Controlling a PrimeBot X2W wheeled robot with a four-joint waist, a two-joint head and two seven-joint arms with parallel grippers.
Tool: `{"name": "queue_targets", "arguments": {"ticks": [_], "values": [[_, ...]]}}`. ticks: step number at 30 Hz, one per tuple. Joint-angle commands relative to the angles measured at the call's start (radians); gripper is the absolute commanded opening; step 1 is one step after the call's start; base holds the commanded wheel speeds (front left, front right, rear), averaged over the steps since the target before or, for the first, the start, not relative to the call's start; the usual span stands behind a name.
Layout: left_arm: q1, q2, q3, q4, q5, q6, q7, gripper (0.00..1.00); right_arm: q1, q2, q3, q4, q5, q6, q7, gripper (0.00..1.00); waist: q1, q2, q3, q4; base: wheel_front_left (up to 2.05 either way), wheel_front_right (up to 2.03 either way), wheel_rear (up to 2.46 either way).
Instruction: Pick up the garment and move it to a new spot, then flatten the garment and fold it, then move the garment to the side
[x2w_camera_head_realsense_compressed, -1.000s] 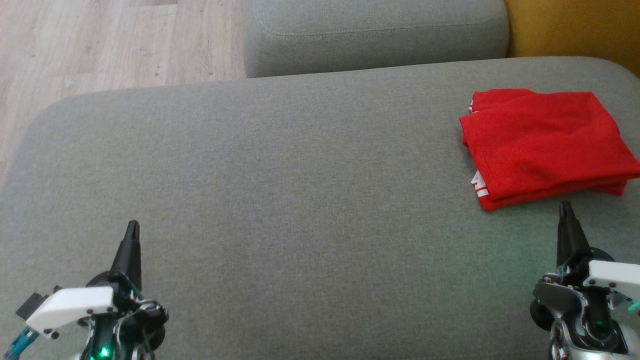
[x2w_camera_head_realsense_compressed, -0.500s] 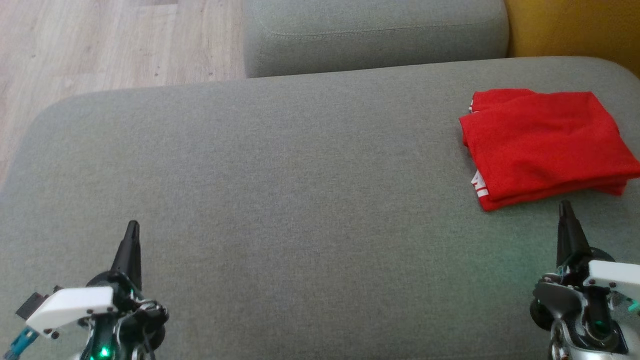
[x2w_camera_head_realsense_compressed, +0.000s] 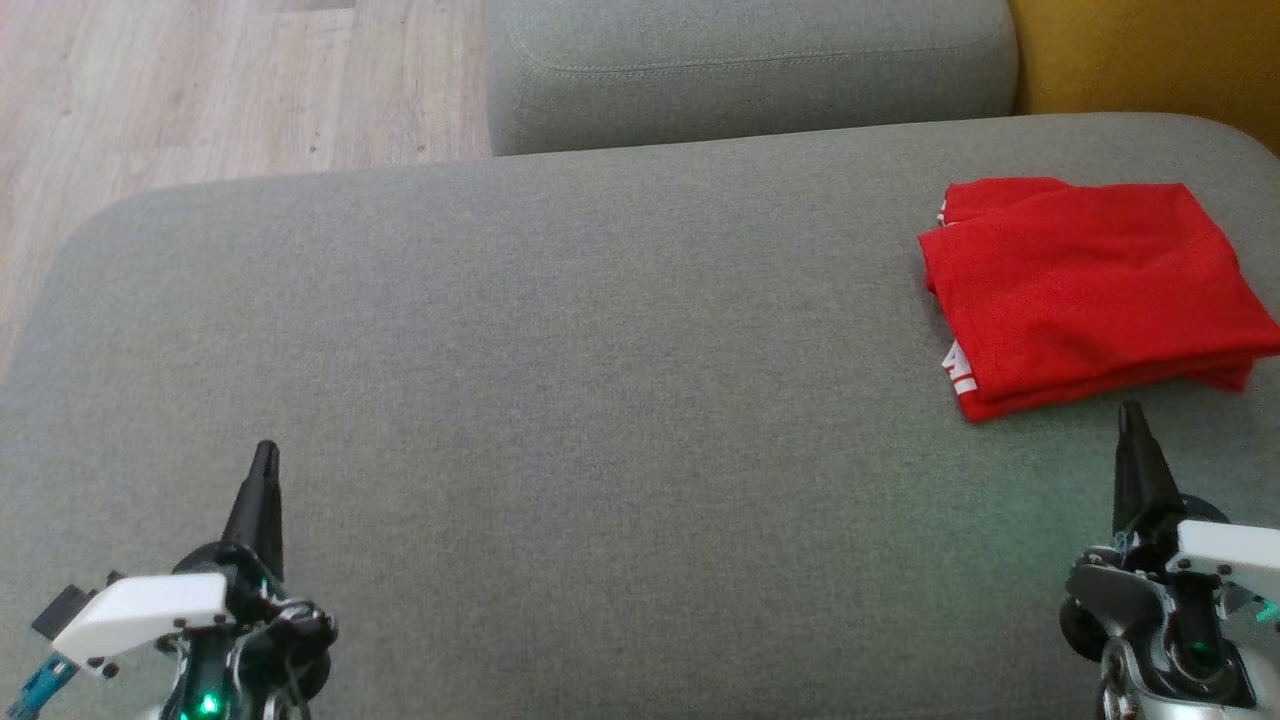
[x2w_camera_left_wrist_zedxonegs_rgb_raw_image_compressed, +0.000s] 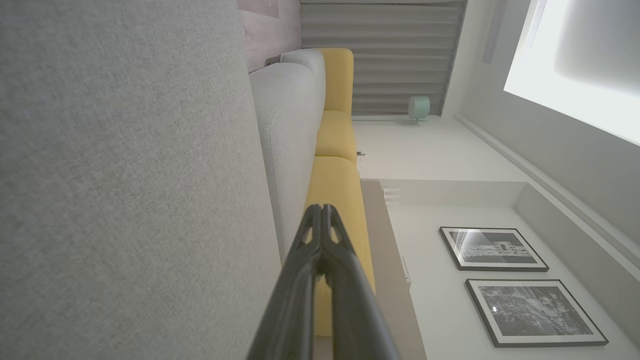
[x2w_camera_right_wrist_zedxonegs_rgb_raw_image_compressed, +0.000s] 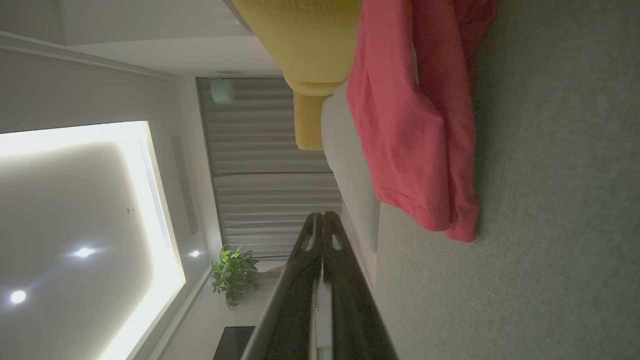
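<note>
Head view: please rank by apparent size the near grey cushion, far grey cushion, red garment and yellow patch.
1. near grey cushion
2. far grey cushion, cut by the frame
3. red garment, only slightly smaller
4. yellow patch

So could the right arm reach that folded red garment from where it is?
Probably yes. The right end effector sits just short of the red garment, with bare cushion between and nothing blocking; it is shut and would need opening first.

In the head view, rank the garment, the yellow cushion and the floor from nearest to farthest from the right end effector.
1. Garment, just ahead of the right end effector.
2. Yellow cushion, far right corner.
3. Floor, far left.
</note>
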Motion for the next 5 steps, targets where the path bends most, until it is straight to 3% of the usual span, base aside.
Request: {"name": "queue_targets", "arguments": {"ticks": [1,5], "values": [[-0.058,0.008,0.036,-0.039,-0.004,-0.007,0.008,0.0,-0.02,-0.003,0.021,-0.039,0.007,0.008,0.006,0.0,0.0,0.0,0.0,0.0,0.0,0.0,0.0],[-0.058,0.008,0.036,-0.039,-0.004,-0.007,0.008,0.0,-0.02,-0.003,0.021,-0.039,0.007,0.008,0.006,0.0,0.0,0.0,0.0,0.0,0.0,0.0,0.0]]}}
